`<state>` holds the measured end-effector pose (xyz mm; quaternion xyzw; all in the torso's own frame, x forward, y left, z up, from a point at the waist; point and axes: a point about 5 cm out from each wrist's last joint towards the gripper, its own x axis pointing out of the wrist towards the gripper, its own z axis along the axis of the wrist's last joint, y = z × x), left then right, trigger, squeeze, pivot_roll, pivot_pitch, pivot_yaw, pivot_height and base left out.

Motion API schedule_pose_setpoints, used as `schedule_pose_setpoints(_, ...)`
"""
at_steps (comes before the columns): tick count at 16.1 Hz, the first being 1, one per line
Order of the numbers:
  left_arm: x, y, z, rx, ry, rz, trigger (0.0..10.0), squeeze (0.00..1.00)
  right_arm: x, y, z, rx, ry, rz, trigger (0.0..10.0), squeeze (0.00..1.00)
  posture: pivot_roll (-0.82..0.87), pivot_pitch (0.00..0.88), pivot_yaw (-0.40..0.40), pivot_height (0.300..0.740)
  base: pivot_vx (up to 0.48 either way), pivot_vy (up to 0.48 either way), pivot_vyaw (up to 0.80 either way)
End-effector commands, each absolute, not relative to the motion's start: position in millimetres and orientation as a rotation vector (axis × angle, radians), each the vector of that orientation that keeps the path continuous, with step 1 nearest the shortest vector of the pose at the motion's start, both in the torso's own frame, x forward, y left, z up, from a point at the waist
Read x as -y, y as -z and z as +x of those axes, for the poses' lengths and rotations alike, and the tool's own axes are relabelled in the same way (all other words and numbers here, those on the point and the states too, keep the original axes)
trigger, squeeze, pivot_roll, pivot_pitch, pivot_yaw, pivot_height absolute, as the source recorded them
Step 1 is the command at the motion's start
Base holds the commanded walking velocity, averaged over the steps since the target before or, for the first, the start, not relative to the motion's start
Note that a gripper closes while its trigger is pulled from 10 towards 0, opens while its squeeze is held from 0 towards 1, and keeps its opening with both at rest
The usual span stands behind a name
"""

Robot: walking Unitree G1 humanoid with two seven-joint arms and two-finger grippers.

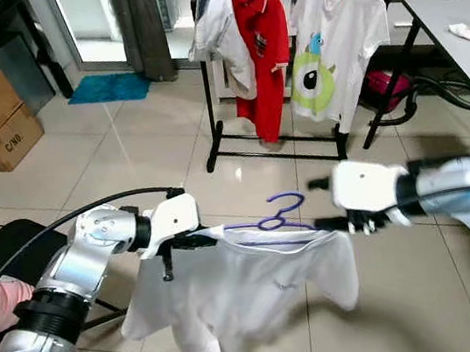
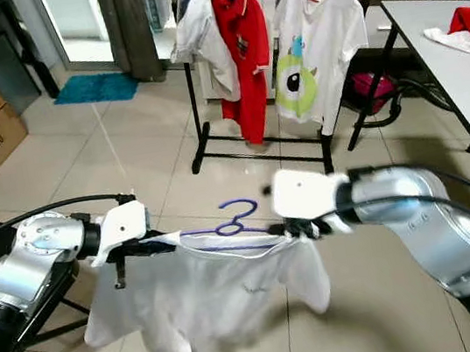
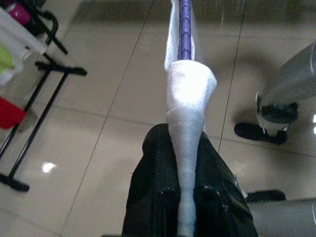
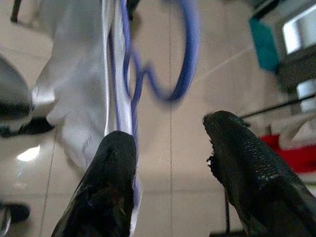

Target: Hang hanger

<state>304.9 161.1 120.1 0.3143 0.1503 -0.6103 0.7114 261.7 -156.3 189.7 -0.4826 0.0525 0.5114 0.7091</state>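
A purple hanger [image 1: 279, 219] carrying a white shirt [image 1: 243, 290] hung at centre frame above the tiled floor [image 1: 125, 148]. The left gripper [image 1: 193, 241] pinched its cloth-covered end; the right gripper [image 4: 170, 163], jaws apart, touched the other end with one finger.

Left gripper [image 3: 185, 197] clamped; right gripper [image 4: 170, 163] agape

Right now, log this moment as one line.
left end effector: shut on white shirt | right end effector: open beside purple hanger | clothes rack: ahead
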Motion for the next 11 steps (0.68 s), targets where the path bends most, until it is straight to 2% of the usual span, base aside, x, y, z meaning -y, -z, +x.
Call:
schedule_pose_setpoints(1, -155, -126, 305, -0.276, 1.365, 0.677, 0.0, 0.0, 156, -199, 262, -0.093, -1.138, -1.063, 10.0, 0.0, -0.03, 0.0, -0.005, 0.74, 0.0, 0.0, 0.0)
schedule_pose_setpoints(3, -157, -127, 302, -0.27, 1.375, 0.655, 0.0, 0.0, 167, -204, 265, -0.1, -1.117, -1.05, 10.0, 0.0, -0.03, 0.0, -0.013, 0.74, 0.0, 0.0, 0.0)
schedule_pose_setpoints(5, -160, -131, 302, -0.233, 1.386, 0.647, 0.0, 0.0, 173, -199, 261, -0.151, -1.174, -0.962, 10.0, 0.0, -0.03, 0.0, -0.014, 0.74, 0.0, 0.0, 0.0)
schedule_pose_setpoints(8, -158, -141, 298, -0.138, 1.406, 0.592, 0.0, 0.0, 172, -191, 258, -0.178, -1.221, -0.897, 10.0, 0.0, -0.02, 0.0, -0.01, 0.74, 0.0, 0.0, 0.0)
schedule_pose_setpoints(11, -166, -141, 293, -0.124, 1.398, 0.56, 0.0, 0.0, 175, -191, 259, -0.171, -1.21, -0.843, 10.0, 0.0, -0.02, 0.0, -0.009, 0.74, 0.0, 0.0, 0.0)
